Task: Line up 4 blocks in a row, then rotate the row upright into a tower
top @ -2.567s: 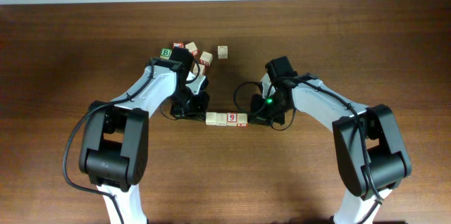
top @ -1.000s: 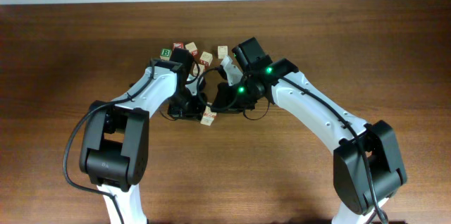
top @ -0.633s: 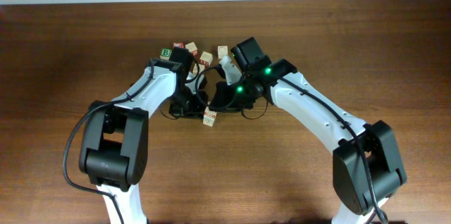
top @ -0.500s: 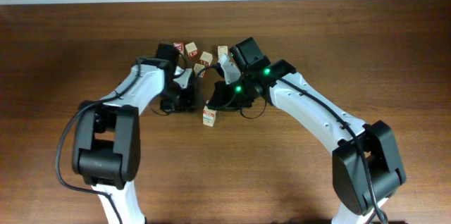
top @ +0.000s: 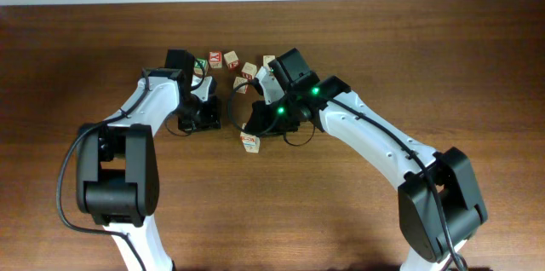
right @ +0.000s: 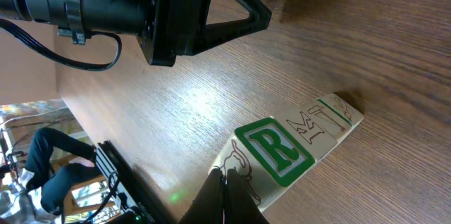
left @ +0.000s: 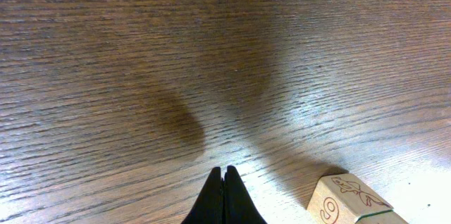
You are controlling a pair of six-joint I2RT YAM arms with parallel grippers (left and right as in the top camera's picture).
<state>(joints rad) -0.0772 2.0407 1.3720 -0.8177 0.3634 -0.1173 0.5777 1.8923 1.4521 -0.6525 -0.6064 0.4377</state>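
The blocks stand in an upright stack on the table. In the right wrist view the stack shows a green R face [right: 275, 151], then a pale face with red drawing [right: 310, 124], then a far block [right: 341, 108]. My right gripper [right: 225, 176] is shut, its tips against the top block. From overhead only the stack's top shows below the right gripper [top: 254, 128]. My left gripper [top: 197, 120] is shut and stands apart to the left. In the left wrist view, the left gripper [left: 224, 176] is above bare wood with a 9-marked block [left: 345, 199] to its right.
Loose cubes sit at the back: a green B cube [top: 200, 66], red-and-white ones [top: 215, 57] [top: 231, 61], and pale ones [top: 249, 71] [top: 268, 61]. The left arm's black body [right: 141, 5] fills the top of the right wrist view. Cables loop near the stack [top: 234, 109].
The left arm has swung left, away from the stack of blocks. The right gripper has shifted slightly left with the stack's top, which has turned a little.
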